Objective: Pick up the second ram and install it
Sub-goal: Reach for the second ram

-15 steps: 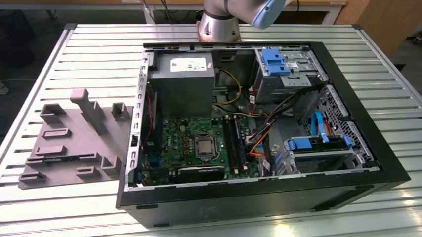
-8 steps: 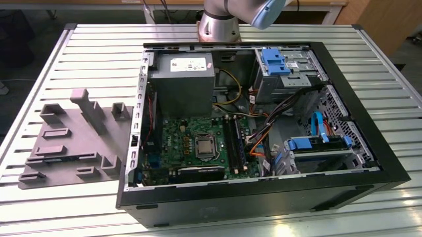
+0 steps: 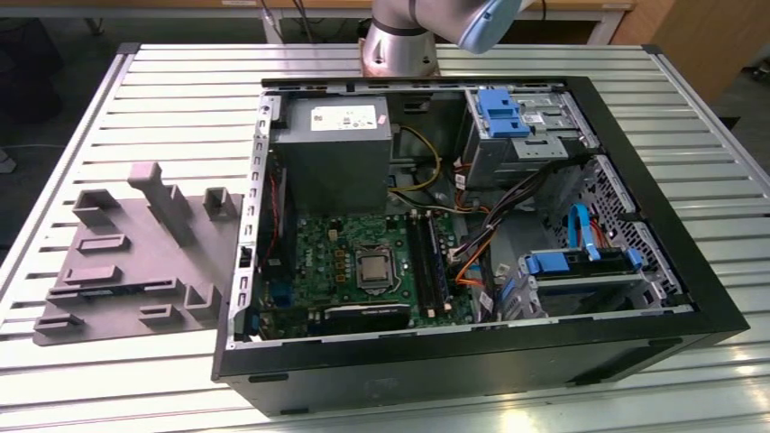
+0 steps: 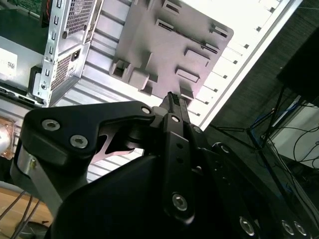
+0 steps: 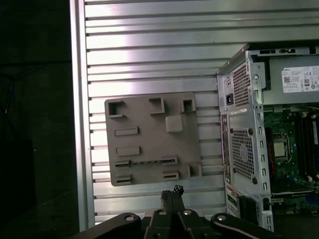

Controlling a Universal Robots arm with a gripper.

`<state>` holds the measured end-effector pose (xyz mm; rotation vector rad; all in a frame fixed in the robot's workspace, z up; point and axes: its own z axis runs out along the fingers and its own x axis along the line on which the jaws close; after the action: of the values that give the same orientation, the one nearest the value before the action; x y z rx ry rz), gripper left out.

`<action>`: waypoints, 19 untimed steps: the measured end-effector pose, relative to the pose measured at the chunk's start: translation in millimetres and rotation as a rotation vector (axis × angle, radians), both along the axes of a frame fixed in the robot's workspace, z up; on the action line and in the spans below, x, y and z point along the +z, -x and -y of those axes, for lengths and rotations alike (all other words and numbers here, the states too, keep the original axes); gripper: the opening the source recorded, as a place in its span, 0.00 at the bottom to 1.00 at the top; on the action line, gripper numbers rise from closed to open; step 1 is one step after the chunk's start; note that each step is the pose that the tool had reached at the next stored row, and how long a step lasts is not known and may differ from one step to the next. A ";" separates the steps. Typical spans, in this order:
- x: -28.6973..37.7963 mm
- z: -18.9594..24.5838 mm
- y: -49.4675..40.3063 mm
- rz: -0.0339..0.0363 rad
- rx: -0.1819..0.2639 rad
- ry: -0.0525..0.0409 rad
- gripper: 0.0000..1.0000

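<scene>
The second ram (image 5: 147, 162) is seen edge-on in the first wrist view as a thin dark strip. It stands upright in the long slot of the grey holder tray (image 5: 149, 129), between two low blocks near one long edge of the tray, and it is not gripped.

The gripper (image 5: 172, 192) is shown in both wrist views high above the tray and apart from the ram. Its two fingers are pressed together with nothing seen between them. Its tip is lined up just beyond the tray edge nearest the ram.

Bare slats of the metal table (image 5: 149, 59) are open around three sides of the tray. A table edge runs near the tray side away from the computer case (image 3: 481, 225). The open case is set just beside the tray, with a narrow strip of slats between them.

Low open holders stand along the tray edge farthest from the ram. Beyond the case wall from the tray, the motherboard (image 3: 361, 262) is exposed.
</scene>
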<state>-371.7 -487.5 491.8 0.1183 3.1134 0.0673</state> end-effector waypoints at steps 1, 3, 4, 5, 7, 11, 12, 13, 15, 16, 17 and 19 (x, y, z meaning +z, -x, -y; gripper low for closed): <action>-0.5 0.0 0.0 0.0000 0.000 0.0000 0.11; -1.6 0.0 0.0 0.0000 0.000 0.0000 0.11; -2.1 0.0 0.0 0.0000 0.000 0.0000 0.11; -2.6 0.0 0.0 0.0000 0.000 0.0000 0.11; -3.7 0.0 0.0 0.0000 0.000 0.0000 0.11; -6.1 0.0 0.0 0.0000 0.000 0.0000 0.11; -6.7 0.0 0.0 0.0000 0.000 0.0000 0.11; -7.2 0.0 0.0 0.0000 0.000 0.0000 0.11; -8.3 0.0 0.0 0.0000 0.000 0.0000 0.11; -8.9 0.0 0.0 0.0000 0.000 0.0000 0.11; -9.4 0.0 0.0 0.0000 0.000 0.0000 0.11; -10.4 0.0 0.0 0.0000 0.000 0.0000 0.11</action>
<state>-371.7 -487.5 481.4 0.1183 3.1134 0.0672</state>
